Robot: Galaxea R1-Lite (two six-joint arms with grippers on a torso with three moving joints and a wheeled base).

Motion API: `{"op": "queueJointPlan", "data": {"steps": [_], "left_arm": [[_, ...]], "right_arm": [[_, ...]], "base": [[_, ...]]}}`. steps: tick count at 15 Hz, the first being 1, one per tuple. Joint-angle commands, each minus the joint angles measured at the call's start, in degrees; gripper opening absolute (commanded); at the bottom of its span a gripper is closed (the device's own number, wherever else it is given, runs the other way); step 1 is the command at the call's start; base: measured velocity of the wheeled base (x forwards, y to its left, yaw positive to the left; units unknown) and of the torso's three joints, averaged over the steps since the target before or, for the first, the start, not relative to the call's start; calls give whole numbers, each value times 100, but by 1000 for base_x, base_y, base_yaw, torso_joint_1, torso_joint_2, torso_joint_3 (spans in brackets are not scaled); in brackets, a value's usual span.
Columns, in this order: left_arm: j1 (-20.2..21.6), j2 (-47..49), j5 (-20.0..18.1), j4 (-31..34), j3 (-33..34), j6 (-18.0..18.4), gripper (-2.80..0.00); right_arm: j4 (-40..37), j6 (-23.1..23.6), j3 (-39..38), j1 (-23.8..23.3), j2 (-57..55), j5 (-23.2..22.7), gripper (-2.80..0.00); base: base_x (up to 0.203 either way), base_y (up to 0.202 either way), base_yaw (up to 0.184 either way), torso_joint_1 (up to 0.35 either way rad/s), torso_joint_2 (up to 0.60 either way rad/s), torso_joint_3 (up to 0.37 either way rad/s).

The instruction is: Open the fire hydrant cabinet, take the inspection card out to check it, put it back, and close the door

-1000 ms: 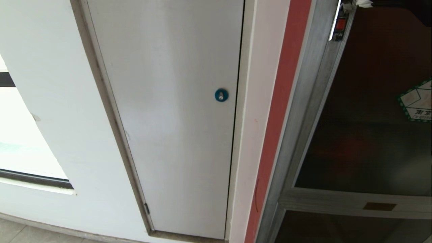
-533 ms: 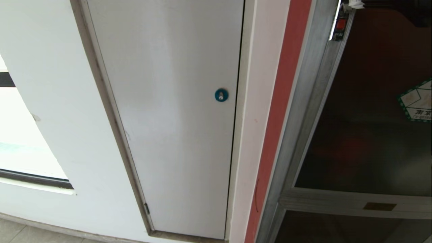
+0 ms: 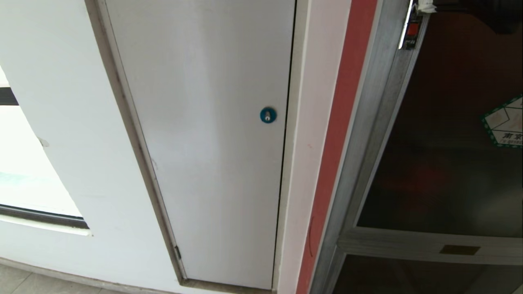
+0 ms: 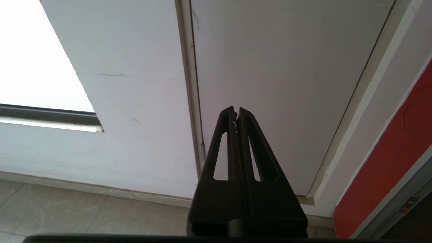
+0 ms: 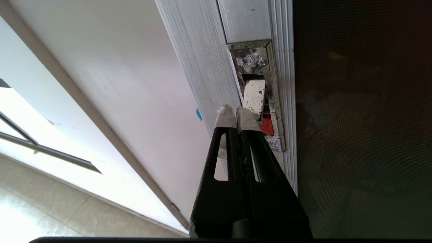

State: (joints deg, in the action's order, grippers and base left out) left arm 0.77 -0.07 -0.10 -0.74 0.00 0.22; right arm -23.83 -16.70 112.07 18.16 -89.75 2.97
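The fire hydrant cabinet's brushed aluminium frame [image 3: 367,122] runs down the right of the head view. The door [image 3: 441,171] of dark tinted glass sits flush in that frame, carrying a green-bordered sticker [image 3: 504,122] and a brass plate [image 3: 459,249]. My right gripper [image 5: 236,113] is shut, its taped tips against the door's edge latch, right below the chipped white lever [image 5: 253,96] and beside a red piece [image 5: 267,126]. Its taped tip [image 3: 425,5] and black fingers show at the head view's top edge. My left gripper [image 4: 235,109] is shut and empty, parked low. The inspection card is hidden.
A plain white panel door [image 3: 212,143] with a blue round lock [image 3: 268,115] fills the middle, left of a red strip [image 3: 339,143]. A window [image 3: 24,183] sits at far left. Tiled floor [image 4: 84,212] lies below the wall.
The right gripper's taped tip at the top edge of the head view has slid a little left, toward the latch. The left arm and the door have not moved.
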Motion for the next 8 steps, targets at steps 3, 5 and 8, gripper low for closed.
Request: {"op": "queueJointPlan", "data": {"steps": [3,5,8], "left_arm": [[2,-1,1,-5,35,-3,-280],[2,-1,1,-5,35,-4,-280],[2,-1,1,-5,35,4,-280]], "right_arm": [[-16,-17,-10,-7,-66,10,-280],[-16,-17,-10,-32,-104,10,-280],[0,-26,-9,-53,-143,10,-280]], "base": [[0,0,0,0,0,0],[0,0,0,0,0,0],[0,0,0,0,0,0]]}}
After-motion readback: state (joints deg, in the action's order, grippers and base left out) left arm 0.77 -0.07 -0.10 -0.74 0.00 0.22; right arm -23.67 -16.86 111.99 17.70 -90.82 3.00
